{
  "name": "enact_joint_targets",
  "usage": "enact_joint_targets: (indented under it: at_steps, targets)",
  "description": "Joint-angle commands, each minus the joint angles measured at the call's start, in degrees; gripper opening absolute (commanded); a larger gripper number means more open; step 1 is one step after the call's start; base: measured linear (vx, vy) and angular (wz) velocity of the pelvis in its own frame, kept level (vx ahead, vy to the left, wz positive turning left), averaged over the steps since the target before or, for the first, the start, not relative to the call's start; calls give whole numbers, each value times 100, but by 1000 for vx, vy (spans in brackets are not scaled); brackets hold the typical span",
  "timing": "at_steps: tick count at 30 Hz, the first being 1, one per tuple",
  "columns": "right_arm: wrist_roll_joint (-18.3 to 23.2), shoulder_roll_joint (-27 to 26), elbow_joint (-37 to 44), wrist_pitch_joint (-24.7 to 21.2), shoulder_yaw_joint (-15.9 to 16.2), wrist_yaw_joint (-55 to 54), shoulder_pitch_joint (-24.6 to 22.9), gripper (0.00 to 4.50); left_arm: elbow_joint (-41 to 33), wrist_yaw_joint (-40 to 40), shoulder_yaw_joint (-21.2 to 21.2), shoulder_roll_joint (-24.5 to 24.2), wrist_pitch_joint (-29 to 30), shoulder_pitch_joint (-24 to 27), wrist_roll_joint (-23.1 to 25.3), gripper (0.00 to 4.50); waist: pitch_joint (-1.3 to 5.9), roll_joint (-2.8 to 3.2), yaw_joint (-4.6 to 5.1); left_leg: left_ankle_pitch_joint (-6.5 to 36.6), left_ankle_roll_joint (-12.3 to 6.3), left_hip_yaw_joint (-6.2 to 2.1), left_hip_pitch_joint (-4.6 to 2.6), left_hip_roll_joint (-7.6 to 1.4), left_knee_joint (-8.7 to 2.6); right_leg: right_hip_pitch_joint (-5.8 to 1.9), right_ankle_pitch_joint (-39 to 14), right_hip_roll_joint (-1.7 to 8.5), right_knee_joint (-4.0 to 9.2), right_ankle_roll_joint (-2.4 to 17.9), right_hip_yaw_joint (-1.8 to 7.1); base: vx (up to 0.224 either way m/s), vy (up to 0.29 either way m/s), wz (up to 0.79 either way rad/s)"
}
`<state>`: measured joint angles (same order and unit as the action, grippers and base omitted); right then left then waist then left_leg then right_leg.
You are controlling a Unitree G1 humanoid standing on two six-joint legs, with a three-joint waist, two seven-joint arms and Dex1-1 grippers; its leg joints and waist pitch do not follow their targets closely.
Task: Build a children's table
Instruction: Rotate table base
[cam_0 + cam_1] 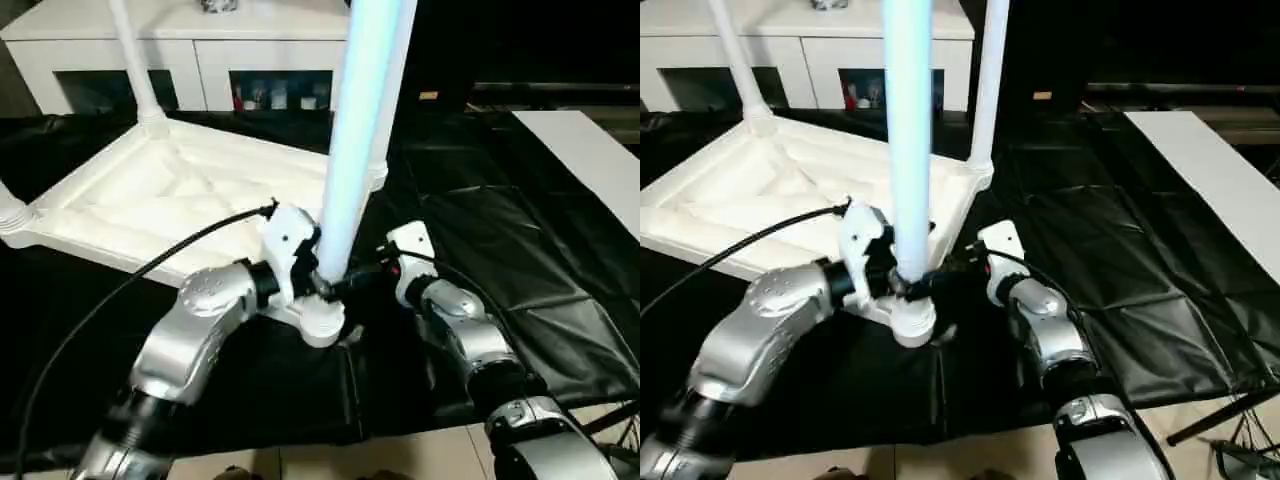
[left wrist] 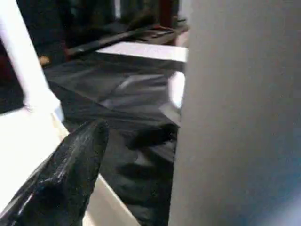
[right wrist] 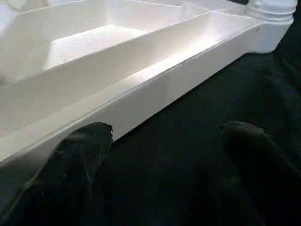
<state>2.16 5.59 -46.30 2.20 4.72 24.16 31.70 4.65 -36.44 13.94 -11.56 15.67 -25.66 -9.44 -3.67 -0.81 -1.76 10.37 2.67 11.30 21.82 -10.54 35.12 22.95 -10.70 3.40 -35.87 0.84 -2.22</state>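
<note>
The white table top (image 1: 150, 200) lies upside down on a black cloth, ribbed underside up. A leg (image 1: 135, 60) stands in its far left socket and another leg (image 1: 990, 80) in the far right one. A third leg (image 1: 355, 130) stands upright in the near right corner socket (image 1: 320, 318). My left gripper (image 1: 305, 270) is at this leg's base; in the left wrist view one black finger (image 2: 66, 179) stays clear of the leg (image 2: 240, 117). My right gripper (image 1: 365, 275) is just right of the socket, open over the cloth, fingers (image 3: 80, 150) apart facing the top's side wall (image 3: 141, 89).
A white cabinet (image 1: 200, 60) with glass doors stands behind the table top. A flat white board (image 1: 590, 160) lies at the right. The black cloth (image 1: 500, 260) is wrinkled and ends at pale floor tiles (image 1: 400, 455) in front.
</note>
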Motion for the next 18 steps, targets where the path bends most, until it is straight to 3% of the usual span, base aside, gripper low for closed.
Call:
enact_joint_targets:
  at_steps: [1, 6, 13, 18]
  targets:
    - [65, -99, 102, 37, 148, 318, -42, 450, 302, 266, 160, 123, -185, -205, 314, 447, 412, 70, 6, 1569, 65, -159, -107, -247, -438, -245, -1332, 409, 483, 1091, 240, 0, 0, 0]
    - [77, -130, 255, 16, 270, 596, -177, 450, 670, 507, 260, 500, -378, -479, 425, 447, 425, 82, -21, 1459, -4, -147, -110, -254, -423, -235, -1116, 410, 485, 1204, 239, 0, 0, 0]
    - [156, -193, 485, -55, 324, 952, -334, 450, 1336, 808, 307, 906, -785, -790, 660, 447, 425, 87, -33, 1557, -46, -163, -115, -262, -429, -234, -1225, 428, 504, 1220, 230, 0, 0, 0]
    - [126, -136, 544, -22, 190, 702, -358, 450, 1422, 722, 186, 1207, -987, -835, 453, 447, 425, 92, -66, 1637, -31, -169, -117, -268, -440, -237, -1329, 434, 523, 1212, 222, 0, 0, 0]
